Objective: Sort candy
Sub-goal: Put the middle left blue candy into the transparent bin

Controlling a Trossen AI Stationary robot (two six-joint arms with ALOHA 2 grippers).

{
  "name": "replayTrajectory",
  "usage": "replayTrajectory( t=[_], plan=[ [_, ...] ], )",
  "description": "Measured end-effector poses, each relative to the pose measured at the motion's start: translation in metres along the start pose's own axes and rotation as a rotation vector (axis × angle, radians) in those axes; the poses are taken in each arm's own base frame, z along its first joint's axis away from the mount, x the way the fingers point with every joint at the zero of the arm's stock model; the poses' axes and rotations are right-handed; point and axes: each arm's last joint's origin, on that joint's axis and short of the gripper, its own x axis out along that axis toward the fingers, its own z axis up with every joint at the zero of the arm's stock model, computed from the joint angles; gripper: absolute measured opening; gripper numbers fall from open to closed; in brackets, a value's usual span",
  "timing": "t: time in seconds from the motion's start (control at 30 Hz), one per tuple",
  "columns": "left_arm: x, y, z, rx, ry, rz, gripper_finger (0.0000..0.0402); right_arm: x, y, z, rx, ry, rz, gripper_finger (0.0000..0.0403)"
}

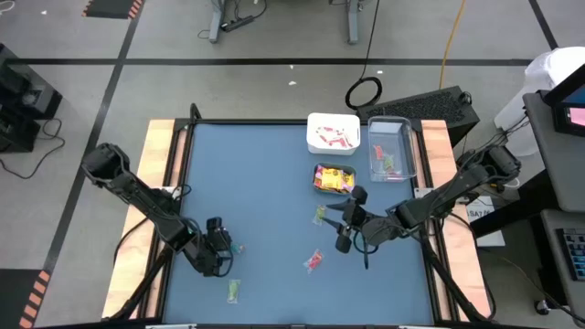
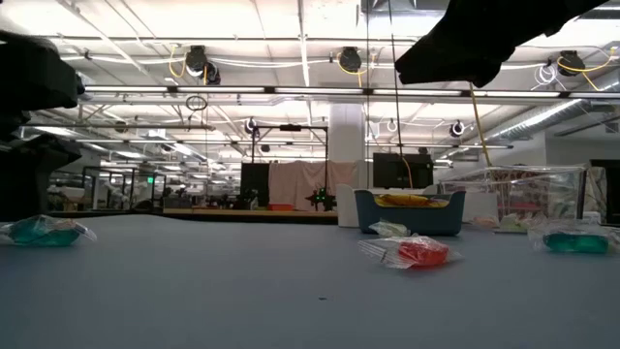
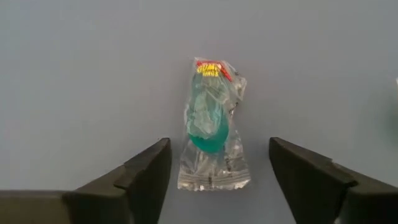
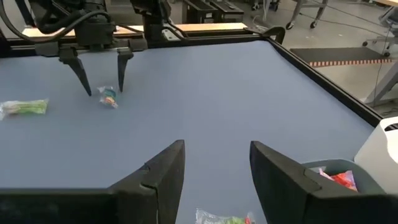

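Lower left of the high view: left gripper [image 3: 217, 171] spread wide astride a clear-wrapped teal candy [image 3: 210, 127] (flat on blue table [image 1: 256, 192]), gripping nothing. Mid-right: right gripper [image 4: 214, 165] parted, empty.

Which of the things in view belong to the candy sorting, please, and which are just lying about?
Belongs to the job:
- green candy between the open left claw fingers
- loose green candy, red candy
- white container, teal container, clear container
- open right claw, above the table

Just lying about:
- cable loop on the floor
- black mat behind the table
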Motion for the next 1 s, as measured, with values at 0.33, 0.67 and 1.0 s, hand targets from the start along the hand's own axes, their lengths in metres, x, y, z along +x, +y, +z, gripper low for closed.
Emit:
replayTrajectory(
  t=[0.33, 0.67, 1.0],
  plan=[
    [0.003, -0.001, -0.002, 0.018, 0.007, 0.019, 0.0143, 0.001, 0.003, 0.004, 0.01, -0.04, 0.014, 0.0171],
    [0.003, 0.001, -0.001, 0.078, -0.016, 0.066, 0.0061, 0.001, 0.003, 0.005, 0.027, -0.052, 0.021, 0.0171],
    [-0.005, -0.009, 0.023, 0.187, -0.108, 0.086, 0.0034, 0.024, 0.023, -0.003, -0.069, -0.143, 0.071, 0.0171]
  ],
)
